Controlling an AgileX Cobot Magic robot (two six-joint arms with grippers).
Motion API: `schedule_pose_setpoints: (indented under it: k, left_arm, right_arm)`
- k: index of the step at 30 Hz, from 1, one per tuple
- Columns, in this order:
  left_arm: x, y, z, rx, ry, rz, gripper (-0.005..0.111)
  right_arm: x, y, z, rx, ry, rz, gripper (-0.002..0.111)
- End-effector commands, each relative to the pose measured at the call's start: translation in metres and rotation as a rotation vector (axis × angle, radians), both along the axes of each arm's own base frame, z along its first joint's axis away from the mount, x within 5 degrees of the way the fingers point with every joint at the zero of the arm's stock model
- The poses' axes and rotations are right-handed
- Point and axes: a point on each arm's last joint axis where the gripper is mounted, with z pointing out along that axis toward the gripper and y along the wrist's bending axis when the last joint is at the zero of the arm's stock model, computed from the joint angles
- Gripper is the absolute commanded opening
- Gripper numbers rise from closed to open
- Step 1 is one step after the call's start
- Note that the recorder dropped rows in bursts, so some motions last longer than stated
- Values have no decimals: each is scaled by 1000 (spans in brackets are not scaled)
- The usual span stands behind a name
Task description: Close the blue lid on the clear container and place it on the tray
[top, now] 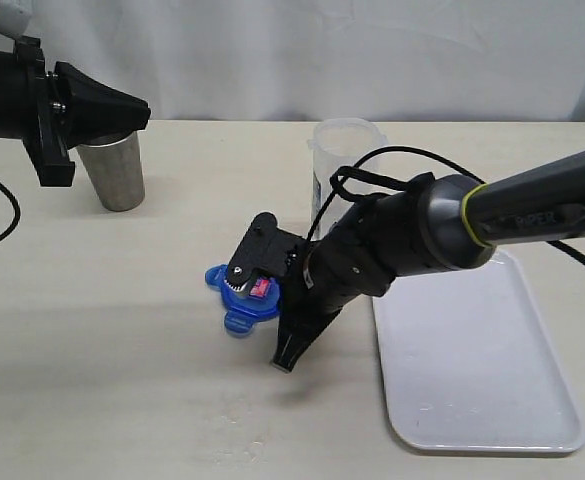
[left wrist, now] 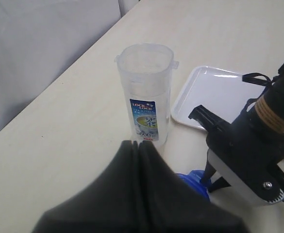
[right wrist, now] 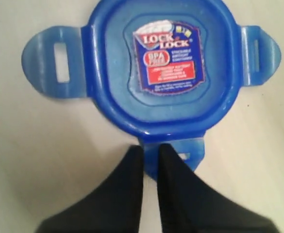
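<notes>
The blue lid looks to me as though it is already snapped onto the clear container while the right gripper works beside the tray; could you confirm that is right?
Not quite. The blue lid lies flat on the table, apart from the clear container, whose mouth is open in the left wrist view. The right gripper is at one lid flap, beside the tray.

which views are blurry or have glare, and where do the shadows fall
Exterior view: sharp, soft even light, a faint shadow on the table under the right gripper, mild sheen on the tray. Left wrist view: the left gripper is a dark out-of-focus mass, the container fairly sharp. Right wrist view: the lid is slightly soft with glare on its label, the fingers blurred.
</notes>
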Motion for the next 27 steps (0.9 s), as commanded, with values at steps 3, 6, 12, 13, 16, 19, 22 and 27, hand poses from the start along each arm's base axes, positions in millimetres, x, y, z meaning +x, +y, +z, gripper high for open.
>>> schedule_pose_setpoints:
  k: [3, 6, 12, 13, 16, 19, 22, 27]
  left_arm:
    - [-2, 1, 2, -4, -3, 2, 0]
    - [-2, 1, 2, -4, -3, 2, 0]
    - [-2, 1, 1, 11, -3, -6, 0]
    - [-2, 1, 1, 13, -3, -8, 0]
    - [-2, 1, 1, 12, -2, -9, 0]
    - [-2, 1, 1, 12, -2, -9, 0]
    - [-2, 1, 1, 14, -5, -11, 0]
    - [-2, 1, 1, 14, -5, -11, 0]
  right_arm:
    - [-21, 7, 6, -98, 45, 86, 4]
    - [-30, 16, 19, -90, 28, 118, 4]
    - [-21, 16, 39, 2, -5, 13, 10]
    - [-14, 12, 41, 5, 15, -33, 15]
    - [3, 1, 40, 6, 95, -93, 43]
    - [12, 1, 37, 24, 156, -71, 63]
    - [16, 5, 29, 7, 165, -32, 61]
    - [25, 11, 17, -3, 171, -28, 61]
